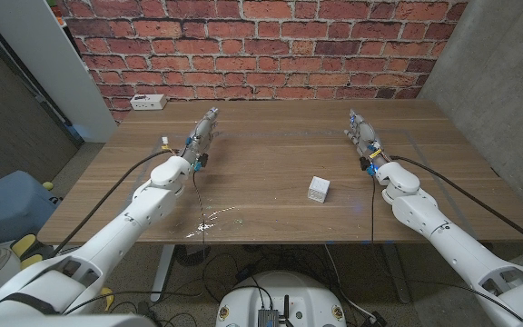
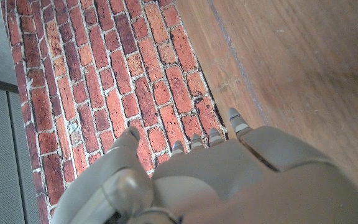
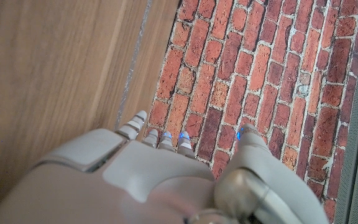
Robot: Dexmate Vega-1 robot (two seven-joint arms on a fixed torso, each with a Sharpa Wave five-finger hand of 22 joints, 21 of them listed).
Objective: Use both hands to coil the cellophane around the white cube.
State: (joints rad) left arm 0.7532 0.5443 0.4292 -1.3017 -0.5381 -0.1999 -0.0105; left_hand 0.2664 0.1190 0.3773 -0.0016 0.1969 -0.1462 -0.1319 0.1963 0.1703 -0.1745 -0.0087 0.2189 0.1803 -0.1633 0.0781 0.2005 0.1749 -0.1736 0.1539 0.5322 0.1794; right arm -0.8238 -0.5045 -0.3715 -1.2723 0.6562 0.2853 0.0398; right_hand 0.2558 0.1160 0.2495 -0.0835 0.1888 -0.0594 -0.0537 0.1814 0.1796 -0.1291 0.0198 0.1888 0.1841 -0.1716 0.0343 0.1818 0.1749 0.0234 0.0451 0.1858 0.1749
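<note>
Both hands stand apart above the table [image 1: 271, 204], left hand [image 1: 204, 134] upper left, right hand [image 1: 362, 136] upper right, fingers straight, holding nothing. White cube [image 1: 318, 190] sits right of centre, cellophane [image 1: 212, 221] at the lower edge.

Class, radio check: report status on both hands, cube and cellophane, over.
Left hand and right hand open, holding nothing. White cube untouched; cellophane at near edge. Nothing in the way.

Even, soft indoor light; the counter [image 1: 271, 173] shows faint sheen and weak shadows. The head view bends at its edges. In both wrist views the near robot hand [image 2: 229, 180] is blurred.
</note>
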